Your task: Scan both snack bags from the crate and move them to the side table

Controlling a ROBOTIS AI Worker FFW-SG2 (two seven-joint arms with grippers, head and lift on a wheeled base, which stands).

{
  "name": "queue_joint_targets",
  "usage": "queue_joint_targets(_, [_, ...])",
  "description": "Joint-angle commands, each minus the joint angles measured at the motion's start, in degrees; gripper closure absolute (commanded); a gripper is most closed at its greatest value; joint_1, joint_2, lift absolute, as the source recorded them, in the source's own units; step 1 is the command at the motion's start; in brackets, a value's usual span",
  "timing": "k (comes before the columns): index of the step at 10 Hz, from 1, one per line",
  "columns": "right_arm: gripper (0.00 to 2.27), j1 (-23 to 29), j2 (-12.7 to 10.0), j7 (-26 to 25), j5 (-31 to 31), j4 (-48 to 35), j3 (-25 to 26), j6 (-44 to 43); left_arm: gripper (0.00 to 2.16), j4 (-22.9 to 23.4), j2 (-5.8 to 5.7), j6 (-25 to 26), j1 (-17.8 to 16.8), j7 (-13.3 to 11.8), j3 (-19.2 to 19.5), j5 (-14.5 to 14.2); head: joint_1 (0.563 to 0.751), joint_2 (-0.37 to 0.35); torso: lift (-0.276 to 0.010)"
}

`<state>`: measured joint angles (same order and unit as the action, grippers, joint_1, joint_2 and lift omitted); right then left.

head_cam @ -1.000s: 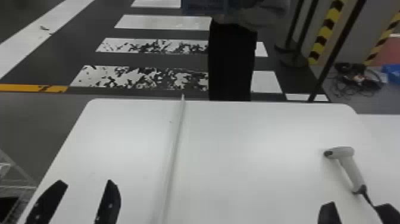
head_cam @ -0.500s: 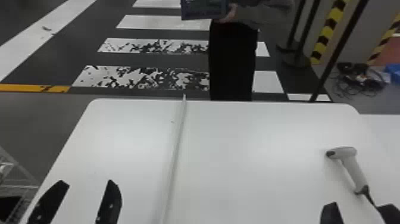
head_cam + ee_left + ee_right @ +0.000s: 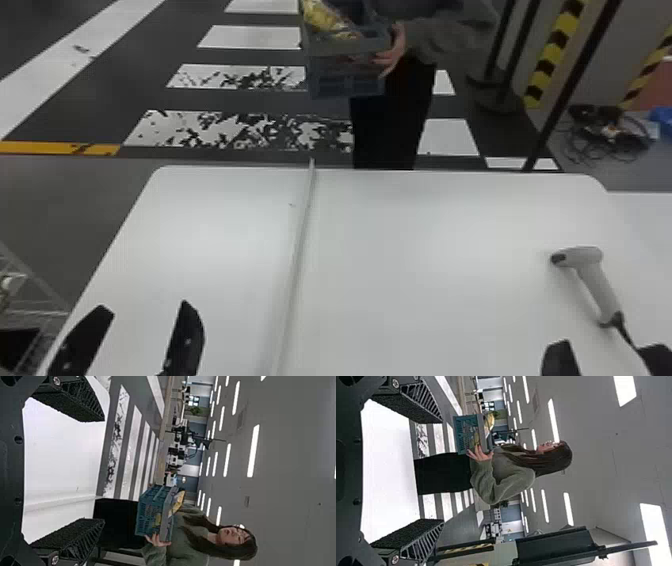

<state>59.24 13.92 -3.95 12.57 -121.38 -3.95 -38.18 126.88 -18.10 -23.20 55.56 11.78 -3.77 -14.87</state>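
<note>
White table (image 3: 425, 260), striped floor (image 3: 125, 105) behind. Person (image 3: 390, 115) past the far edge holds the crate (image 3: 345, 75), yellow snack packaging (image 3: 322, 19) inside. Scanner (image 3: 597, 282) lies on the table's right side. Left gripper (image 3: 146, 306) is over the near left, right gripper (image 3: 610, 345) by the near right; both unclenched, fingers spread wide apart.

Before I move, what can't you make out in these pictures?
How many snack bags the crate holds: head view, cut by the top edge; wrist views, hidden by its walls.
The cable's far end: head view, behind the right gripper.
The side table's extent: head view, cut by the right edge.
</note>
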Motion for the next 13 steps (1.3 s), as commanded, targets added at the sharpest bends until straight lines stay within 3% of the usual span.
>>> queue_joint_targets(1, [0.1, 0.0, 0.0, 0.0, 0.0, 0.0, 0.0, 0.0, 0.08, -0.4, 0.0, -2.7, 0.0, 0.7, -0.4, 0.0, 0.695, 0.024, -0.095])
queue_joint_targets(5, [0.1, 0.4, 0.0, 0.2, 0.4, -0.4, 0.3, -0.2, 0.1, -0.4, -0.09, -2.7, 0.0, 0.7, -0.5, 0.0, 0.695, 0.024, -0.095])
queue_joint_targets(7, [0.1, 0.3, 0.0, 0.2, 0.4, -0.4, 0.3, -0.7, 0.1, -1.3, -0.09, -6.5, 0.1, 0.9, -0.6, 0.2, 0.695, 0.024, -0.095])
queue_joint_targets(13, [0.11, 0.1, 0.0, 0.2, 0.1, 0.0, 0.3, -1.2, 0.12, -3.0, -0.09, -11.5, 0.1, 1.6, -1.0, 1.9, 0.695, 0.034, -0.095])
